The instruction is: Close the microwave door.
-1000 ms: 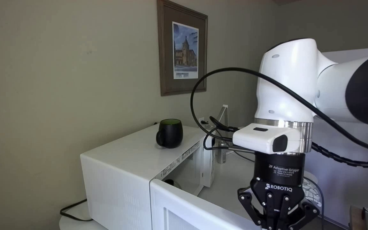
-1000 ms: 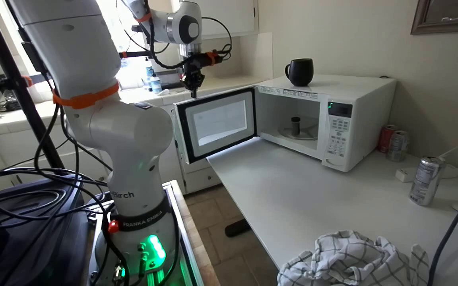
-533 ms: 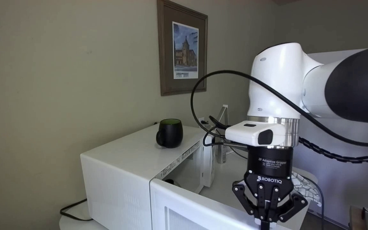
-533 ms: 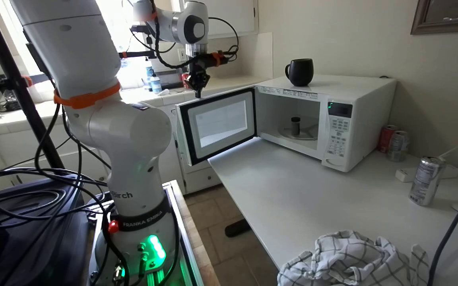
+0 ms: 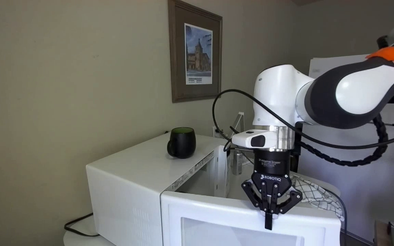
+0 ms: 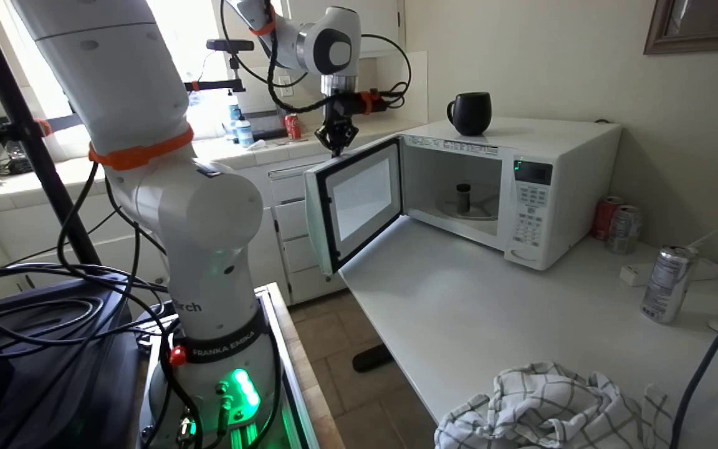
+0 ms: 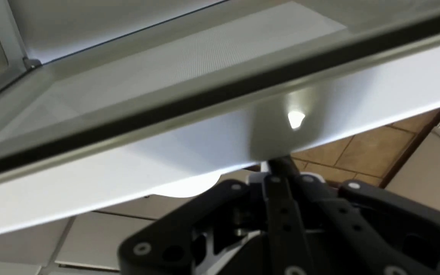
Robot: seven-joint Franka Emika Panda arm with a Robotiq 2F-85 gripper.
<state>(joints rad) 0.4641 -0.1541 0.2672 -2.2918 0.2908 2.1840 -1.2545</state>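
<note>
The white microwave (image 5: 125,184) stands on a white table and also shows in an exterior view (image 6: 586,199). Its door (image 5: 214,206) is open, hinged on the side away from the keypad, and also shows in an exterior view (image 6: 362,193). My gripper (image 5: 268,220) is shut and empty, pointing down. Its fingertips are at the door's outer face, just below the top edge, towards the free end. In an exterior view (image 6: 336,149) the door hides the fingertip ends. In the wrist view the fingertips (image 7: 279,165) are partly behind the door's top edge (image 7: 189,141).
A black mug (image 5: 182,142) stands on the microwave's top. A dark round piece (image 6: 463,198) sits inside on the turntable. Cans (image 6: 667,284) and a checked cloth (image 6: 552,405) lie on the table (image 6: 490,324). The robot base (image 6: 228,362) stands beside the table.
My gripper has moved along with the door, pushing its outer face. The door's free end has swung inward over the table, so the opening is narrower. The gripper stayed shut.
</note>
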